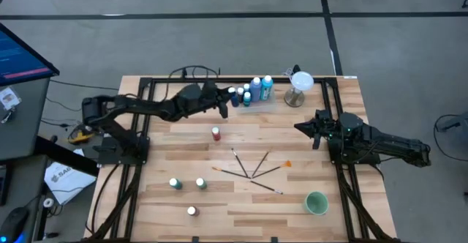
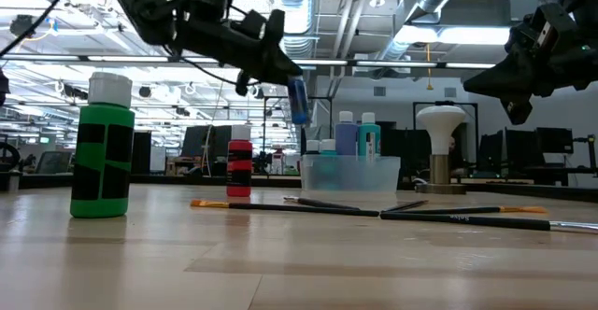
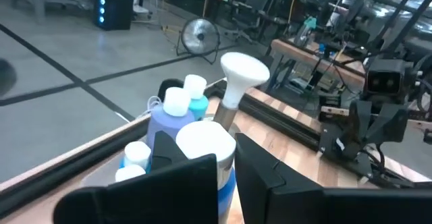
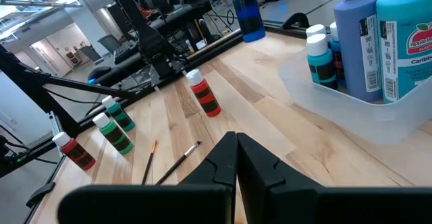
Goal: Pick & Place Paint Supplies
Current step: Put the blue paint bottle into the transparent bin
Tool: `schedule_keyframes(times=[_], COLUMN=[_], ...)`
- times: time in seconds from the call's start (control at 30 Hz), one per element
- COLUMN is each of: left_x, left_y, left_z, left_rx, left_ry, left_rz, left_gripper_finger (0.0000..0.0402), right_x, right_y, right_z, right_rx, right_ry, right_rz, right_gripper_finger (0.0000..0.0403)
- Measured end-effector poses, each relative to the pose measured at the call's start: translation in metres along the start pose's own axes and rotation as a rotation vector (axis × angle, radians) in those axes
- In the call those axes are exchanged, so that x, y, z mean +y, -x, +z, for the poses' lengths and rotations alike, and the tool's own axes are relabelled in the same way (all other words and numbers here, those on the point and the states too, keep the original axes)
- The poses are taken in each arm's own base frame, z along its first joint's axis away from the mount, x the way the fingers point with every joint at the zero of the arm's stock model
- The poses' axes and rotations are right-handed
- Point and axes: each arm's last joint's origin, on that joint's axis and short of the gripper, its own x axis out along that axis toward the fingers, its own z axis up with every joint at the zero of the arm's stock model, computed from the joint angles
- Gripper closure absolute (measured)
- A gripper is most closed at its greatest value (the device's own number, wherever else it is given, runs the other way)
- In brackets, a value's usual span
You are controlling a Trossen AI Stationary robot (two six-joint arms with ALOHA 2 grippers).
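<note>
My left gripper (image 1: 223, 109) (image 2: 291, 78) is shut on a small blue white-capped paint bottle (image 2: 298, 101), held in the air just left of the clear tray (image 1: 251, 99) at the table's far edge. The tray holds several blue and teal bottles (image 4: 378, 38). A red bottle (image 1: 216, 133) stands on the table near it. Two green bottles (image 1: 175, 183) (image 1: 200, 184) and a red one (image 1: 191, 211) stand at the near left. Several brushes (image 1: 250, 170) lie fanned out mid-table. My right gripper (image 4: 236, 158) (image 1: 307, 126) hovers shut at the right. My left gripper pinches the blue bottle between its two fingers (image 3: 169, 158), just below the white cap (image 3: 206, 140), which shows between them. The fingers slant down from the table's left. The bottle is lifted clear and hangs slightly tilted below the fingers, its blue body (image 2: 299, 105) free.
A white-topped stemmed stand (image 1: 298, 86) is at the far edge right of the tray. A round green cup (image 1: 316, 203) sits near the right front corner. Black frame rails (image 1: 146, 126) run along the table's sides. Bare wood lies between the red bottle and the brushes.
</note>
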Motion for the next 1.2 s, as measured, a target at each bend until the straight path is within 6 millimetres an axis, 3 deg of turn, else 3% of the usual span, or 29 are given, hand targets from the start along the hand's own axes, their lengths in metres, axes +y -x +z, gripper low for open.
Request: schedule_keyframes(times=[0.27, 0.43, 0.8, 1.2], left_x=[-0.005, -0.002, 0.013, 0.019], left_y=[-0.03, -0.045, -0.054, -0.055], left_z=[-0.006, -0.022, -0.035, -0.033], left_rx=[0.004, 0.058, 0.07, 0.062], left_ry=[-0.079, -0.092, -0.137, -0.158], left_rz=[-0.027, -0.016, 0.016, 0.03], left_gripper_finger=[0.0401, 0.0401, 0.0401, 0.0401], right_x=[0.0, 0.0, 0.0, 0.0], right_y=[0.0, 0.0, 0.0, 0.0], right_z=[0.0, 0.0, 0.0, 0.0], right_rx=[0.001, 0.002, 0.002, 0.002], right_ry=[0.0, 0.0, 0.0, 0.0], right_rz=[0.0, -0.001, -0.001, -0.001], right_gripper_finger=[0.04, 0.04, 0.04, 0.04])
